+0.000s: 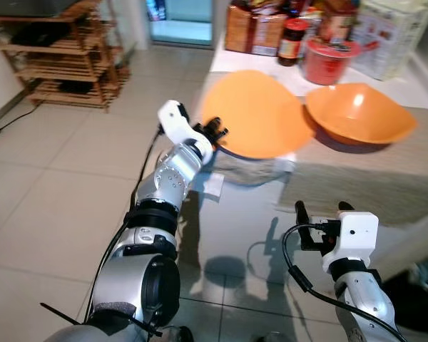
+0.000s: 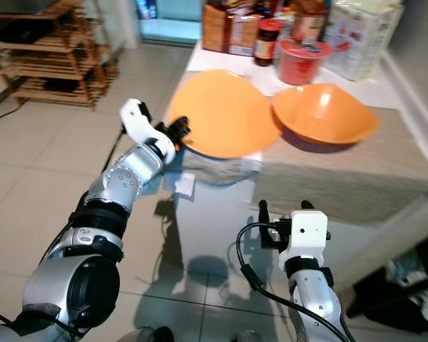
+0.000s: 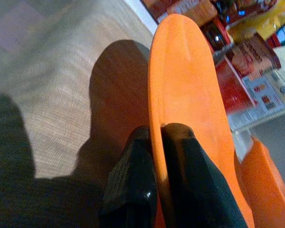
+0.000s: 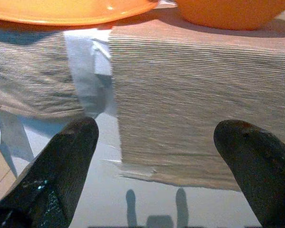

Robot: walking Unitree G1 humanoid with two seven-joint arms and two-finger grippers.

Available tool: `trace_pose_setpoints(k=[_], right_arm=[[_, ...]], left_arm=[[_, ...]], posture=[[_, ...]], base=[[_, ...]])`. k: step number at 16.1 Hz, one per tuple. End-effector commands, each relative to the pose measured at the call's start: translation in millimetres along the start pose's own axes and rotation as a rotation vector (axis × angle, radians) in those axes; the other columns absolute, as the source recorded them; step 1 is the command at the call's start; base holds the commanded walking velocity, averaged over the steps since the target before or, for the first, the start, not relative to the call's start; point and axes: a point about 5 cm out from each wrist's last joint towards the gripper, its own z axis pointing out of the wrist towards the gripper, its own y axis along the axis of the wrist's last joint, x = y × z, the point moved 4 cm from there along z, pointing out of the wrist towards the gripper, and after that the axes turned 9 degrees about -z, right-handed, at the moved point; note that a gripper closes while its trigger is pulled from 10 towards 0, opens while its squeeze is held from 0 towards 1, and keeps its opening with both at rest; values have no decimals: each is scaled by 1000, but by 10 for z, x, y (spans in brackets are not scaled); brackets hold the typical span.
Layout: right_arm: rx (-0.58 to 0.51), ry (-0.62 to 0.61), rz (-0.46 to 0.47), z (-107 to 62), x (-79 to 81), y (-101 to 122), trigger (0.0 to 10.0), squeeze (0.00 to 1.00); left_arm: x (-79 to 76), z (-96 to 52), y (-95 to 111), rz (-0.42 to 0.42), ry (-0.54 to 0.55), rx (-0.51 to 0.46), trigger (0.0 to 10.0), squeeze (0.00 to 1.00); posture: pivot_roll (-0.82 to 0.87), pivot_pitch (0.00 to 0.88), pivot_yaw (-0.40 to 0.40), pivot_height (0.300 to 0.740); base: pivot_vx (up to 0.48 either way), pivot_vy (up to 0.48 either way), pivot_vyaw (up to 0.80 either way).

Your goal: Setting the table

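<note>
My left claw is clamped on the rim of the orange plate, holding it tilted above the counter. Beyond it sits the orange bowl. My right claw is spread open, empty, near the counter's placemat.

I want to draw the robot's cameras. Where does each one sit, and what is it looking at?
Left eye and right eye views: on the head, looking down at the table, both silver arms, the orange plate and orange bowl.
Left wrist view: along the left tool, its fingers pinching the plate's rim.
Right wrist view: along the open right tool, facing the beige placemat.
Shared: the plate and bowl appear in every view.
</note>
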Motion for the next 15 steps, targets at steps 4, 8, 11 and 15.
trace_pose_setpoints(k=[4,8,11,15], right_arm=[[10,-6,-3,-2,-28,-7,10000,0],[17,-5,0,-5,-17,-27,10000,0],[18,-3,2,3,-12,-39,10000,0],[20,3,3,-1,0,-45,10000,0]], left_arm=[[152,-18,282,44,120,-135,0,0],[6,-50,646,33,65,-254,0,0],[-101,-67,759,101,3,-277,0,0],[-93,-162,1120,87,0,-380,0,0]], posture=[[-210,58,38,727],[-204,55,39,727],[-200,50,38,727],[-193,54,37,727]], base=[[0,0,0],[0,0,0],[0,0,0],[0,0,0]])
